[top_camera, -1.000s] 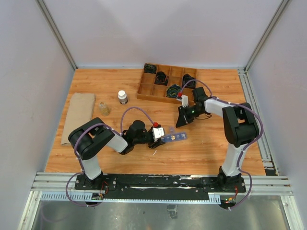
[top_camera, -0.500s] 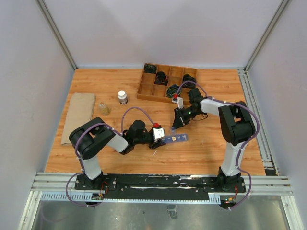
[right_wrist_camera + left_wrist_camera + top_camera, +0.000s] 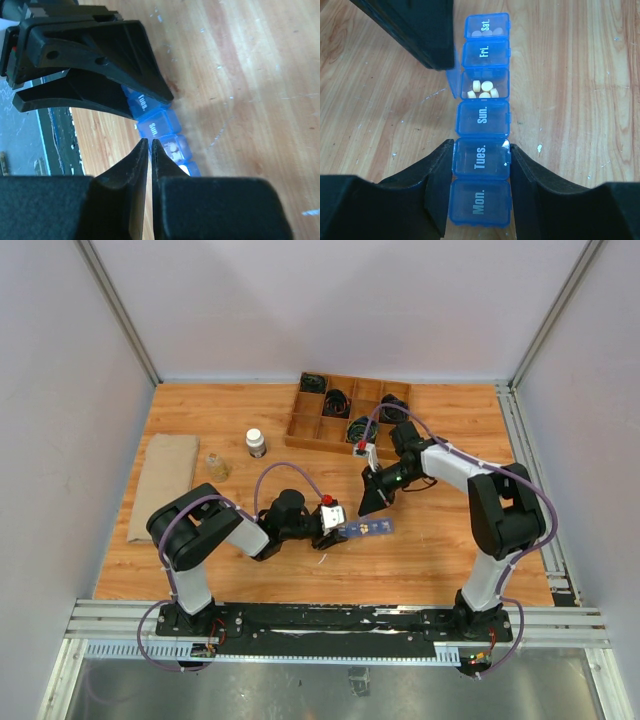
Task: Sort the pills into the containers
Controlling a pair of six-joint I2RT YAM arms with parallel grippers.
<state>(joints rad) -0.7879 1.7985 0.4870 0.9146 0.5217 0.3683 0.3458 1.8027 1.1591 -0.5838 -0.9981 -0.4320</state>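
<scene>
The translucent-blue pill organizer strip (image 3: 368, 528) lies on the wooden table. My left gripper (image 3: 335, 525) is shut on its near end, with the jaws clamping the "Tues." and "Mon." boxes (image 3: 481, 160). One compartment past "Sun." stands open, its lid (image 3: 452, 82) flipped to the left, with several pale yellow pills (image 3: 482, 90) inside. "Fri." and "Sat." are closed. My right gripper (image 3: 368, 502) is shut and empty. Its fingertips (image 3: 145, 146) hover right beside the open compartment (image 3: 176, 147), above the strip. One finger shows in the left wrist view (image 3: 420, 30).
A wooden divided tray of black cables (image 3: 300, 425) stands at the back. A white-capped bottle (image 3: 256, 443) and a small glass jar (image 3: 217, 467) stand at the left, beside a tan cloth (image 3: 165, 480).
My right gripper has moved left and toward the near edge, from beside the cable tray to just over the organizer. The left gripper has kept hold of the strip.
</scene>
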